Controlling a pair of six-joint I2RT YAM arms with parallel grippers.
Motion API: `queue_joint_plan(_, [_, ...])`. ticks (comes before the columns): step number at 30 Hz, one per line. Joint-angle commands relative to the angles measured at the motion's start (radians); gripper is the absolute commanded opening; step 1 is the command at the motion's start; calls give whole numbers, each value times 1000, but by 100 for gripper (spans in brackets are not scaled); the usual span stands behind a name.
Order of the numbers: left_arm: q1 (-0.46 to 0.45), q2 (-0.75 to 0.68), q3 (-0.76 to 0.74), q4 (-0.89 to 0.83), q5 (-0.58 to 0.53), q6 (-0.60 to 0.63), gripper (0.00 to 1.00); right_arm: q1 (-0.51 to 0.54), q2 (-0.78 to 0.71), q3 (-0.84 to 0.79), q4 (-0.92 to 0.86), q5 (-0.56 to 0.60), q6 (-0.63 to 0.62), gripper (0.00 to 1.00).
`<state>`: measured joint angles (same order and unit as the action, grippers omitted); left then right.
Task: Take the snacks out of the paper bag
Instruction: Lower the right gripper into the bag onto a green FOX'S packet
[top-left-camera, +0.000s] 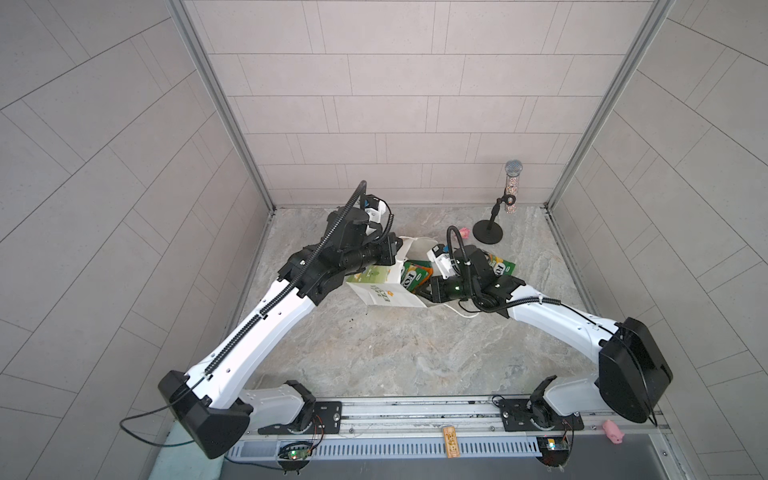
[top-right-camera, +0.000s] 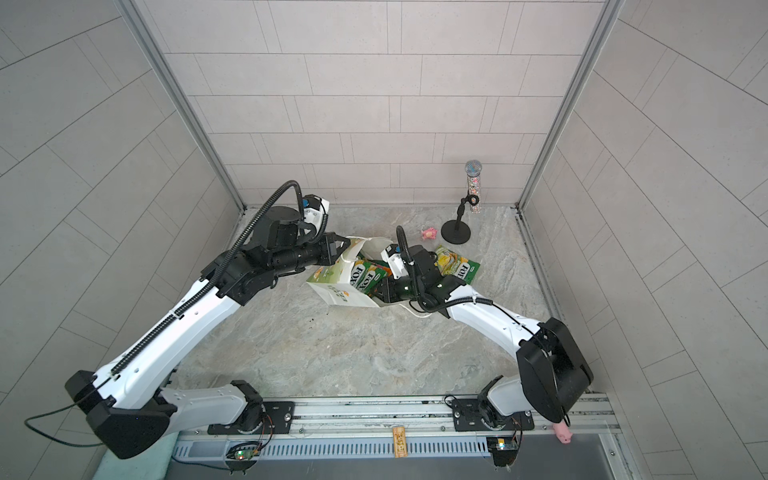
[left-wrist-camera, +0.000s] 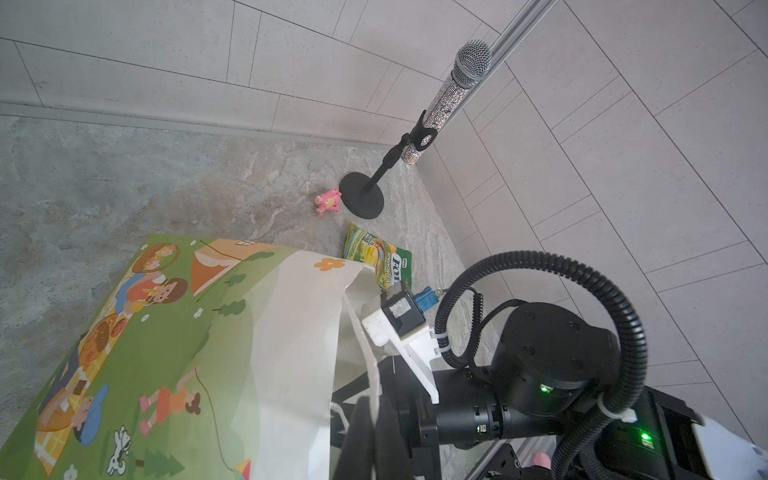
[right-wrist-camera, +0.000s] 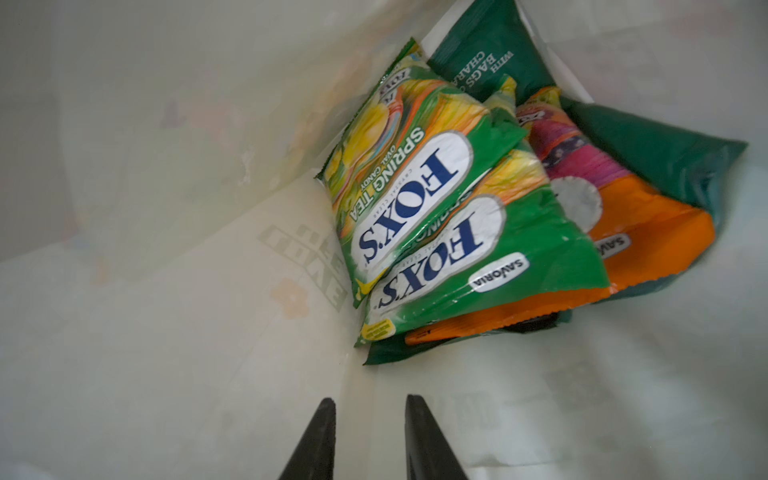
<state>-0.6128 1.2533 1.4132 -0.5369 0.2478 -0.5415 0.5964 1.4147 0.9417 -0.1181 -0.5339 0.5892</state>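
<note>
We see the left gripper (top-right-camera: 344, 245) clamped on the tilted paper bag (top-left-camera: 386, 293) at its rim. The right gripper (right-wrist-camera: 370, 400) is inside it, jaws slightly apart and empty, near four snacks (right-wrist-camera: 415, 199); a fifth packet (top-left-camera: 500, 266) lies on the table (top-left-camera: 374, 353) beside.

A glittery microphone (top-left-camera: 510, 189) is clipped in a black stand (top-left-camera: 487, 237) at the upper right of the marble table (top-left-camera: 374, 353), near the back corner. A pink toy (top-left-camera: 464, 232) lies just left of the stand's base. At lower right, a second pink toy (top-left-camera: 613, 432) sits beside the rail (top-left-camera: 415, 409). A small wooden tag (top-left-camera: 449, 441) lies at lower centre.
</note>
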Motion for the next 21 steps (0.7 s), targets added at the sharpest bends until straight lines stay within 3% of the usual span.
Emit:
queue_joint_plan(1, [7, -12, 6, 7, 12, 5, 0, 10, 14, 29, 5, 97, 15, 31])
queue_joint_plan(15, [7, -7, 1, 13, 22, 3, 0, 17, 95, 84, -51, 285, 75, 38])
queue_joint_plan(21, [7, -5, 2, 15, 27, 4, 0, 17, 127, 89, -33, 301, 95, 43])
